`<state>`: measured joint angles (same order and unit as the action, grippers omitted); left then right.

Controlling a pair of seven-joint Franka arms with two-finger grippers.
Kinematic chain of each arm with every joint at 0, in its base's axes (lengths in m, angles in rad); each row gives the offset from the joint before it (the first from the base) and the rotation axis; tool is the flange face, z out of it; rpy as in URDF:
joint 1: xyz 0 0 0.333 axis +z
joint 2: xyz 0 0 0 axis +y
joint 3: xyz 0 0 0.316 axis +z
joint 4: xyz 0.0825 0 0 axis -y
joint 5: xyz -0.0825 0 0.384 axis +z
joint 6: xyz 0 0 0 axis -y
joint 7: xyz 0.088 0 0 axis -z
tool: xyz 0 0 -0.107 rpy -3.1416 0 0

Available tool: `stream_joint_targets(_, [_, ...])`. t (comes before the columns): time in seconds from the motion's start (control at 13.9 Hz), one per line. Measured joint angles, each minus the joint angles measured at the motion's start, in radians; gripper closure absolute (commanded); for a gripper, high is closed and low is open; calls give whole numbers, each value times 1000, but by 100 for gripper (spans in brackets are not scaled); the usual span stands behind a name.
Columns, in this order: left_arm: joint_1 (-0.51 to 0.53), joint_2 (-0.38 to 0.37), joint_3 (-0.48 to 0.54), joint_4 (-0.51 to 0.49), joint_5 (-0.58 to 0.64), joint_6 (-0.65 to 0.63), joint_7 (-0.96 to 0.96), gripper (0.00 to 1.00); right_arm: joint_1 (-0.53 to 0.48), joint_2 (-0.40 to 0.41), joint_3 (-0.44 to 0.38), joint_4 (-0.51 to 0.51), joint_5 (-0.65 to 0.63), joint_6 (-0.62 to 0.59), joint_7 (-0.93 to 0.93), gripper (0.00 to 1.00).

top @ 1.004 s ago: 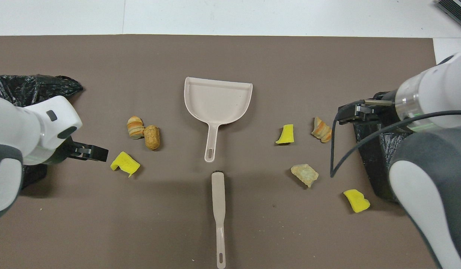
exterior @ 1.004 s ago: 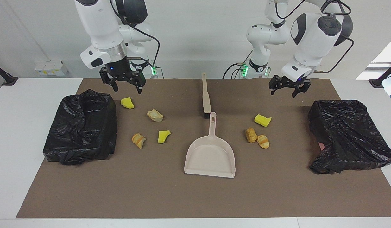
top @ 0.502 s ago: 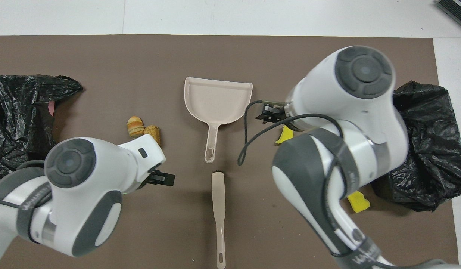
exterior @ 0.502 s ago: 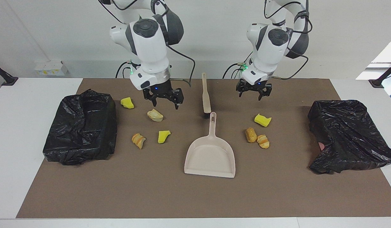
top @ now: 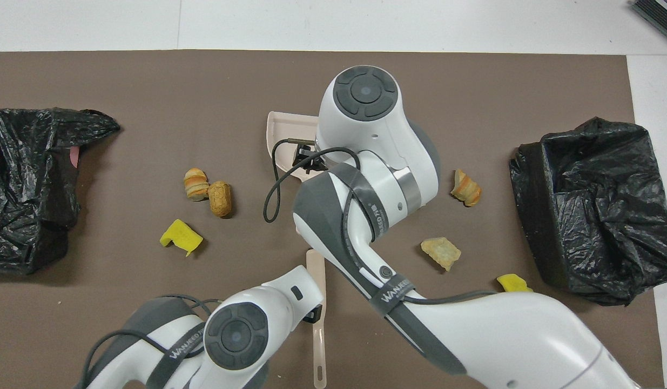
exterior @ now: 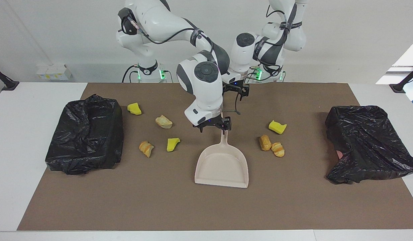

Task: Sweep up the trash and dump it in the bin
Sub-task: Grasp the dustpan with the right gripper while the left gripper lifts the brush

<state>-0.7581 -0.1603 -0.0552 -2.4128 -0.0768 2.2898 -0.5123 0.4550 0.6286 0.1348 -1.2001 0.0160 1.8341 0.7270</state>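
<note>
Brown felt-like matting (exterior: 179,204) is covering most of the white table (exterior: 29,110), leaving bare white strips showing at both ends and along the edge farthest from the robots. I am seeing a plain pale wall (exterior: 343,40) standing at the robots' edge of the table.

I am watching the right pincer (exterior: 213,125) hanging over the handle end of the beige dustpan (exterior: 223,167), its fingers standing apart and holding nothing. The left pincer (exterior: 238,93) is hovering over the beige brush (top: 316,302), which is lying nearer to the robots than the dustpan, in line with its handle; this pincer is also spread wide with nothing in it.

The trash is lying scattered on the mat in two groups either side of the dustpan. Toward the right arm's end I am counting two yellow sponge chunks (exterior: 134,108) (exterior: 173,144) and two bread bits (exterior: 164,122) (exterior: 146,148). Toward the left arm's end one yellow chunk (exterior: 277,127) and two pastry pieces (exterior: 265,142) (exterior: 278,149) are sitting, the two pastries touching.

Black bag-lined bins are sitting at each end of the mat: one (exterior: 86,134) at the right arm's end, one (exterior: 367,144) at the left arm's end.
</note>
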Motion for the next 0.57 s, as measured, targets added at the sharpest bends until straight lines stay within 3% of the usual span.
stream_joint_targets(0.29, [-137,4,0,-32,0,55,-148,0,42,61,0,22,-1,46,11,0])
stream_joint_targets(0.5, [-196,7,0,-65,0,79,-234,0,53,65,1,-25,-1,112,11,0])
stream_joint_targets(0.57, [-204,7,0,-71,0,81,-243,4,59,66,1,-47,-2,126,11,11])
